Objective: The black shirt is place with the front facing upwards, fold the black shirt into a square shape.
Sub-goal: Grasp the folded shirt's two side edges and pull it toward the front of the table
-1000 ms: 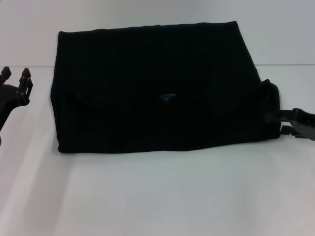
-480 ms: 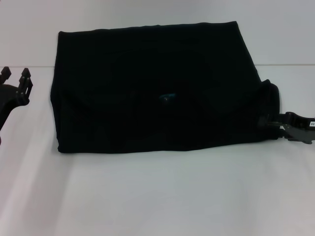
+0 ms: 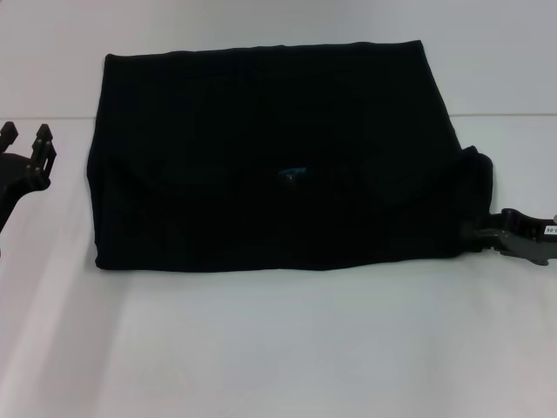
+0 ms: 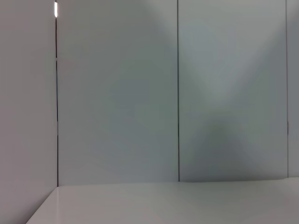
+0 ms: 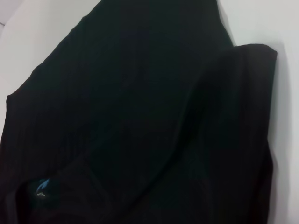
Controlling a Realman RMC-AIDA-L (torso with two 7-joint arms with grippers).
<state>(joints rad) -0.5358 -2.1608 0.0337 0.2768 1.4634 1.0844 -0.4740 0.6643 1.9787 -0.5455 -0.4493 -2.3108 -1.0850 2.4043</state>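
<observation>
The black shirt [image 3: 278,157] is spread as a wide folded block across the centre and upper part of the head view on the white table [image 3: 278,348], its small blue neck label [image 3: 292,173] showing near the middle. No chest print can be seen, so the printed side appears to be folded inward. The right gripper [image 3: 477,233] is placed at the shirt's lower right corner, at the right edge of the frame, where a flap of cloth bulges outward; whether cloth is pinched between its jaws cannot be told. It is probably positioned there to take that side in for the next fold. The left gripper [image 3: 24,139] is held off the cloth at the left edge, jaws parted and holding nothing. Bare table is left below the shirt's lower edge.
</observation>
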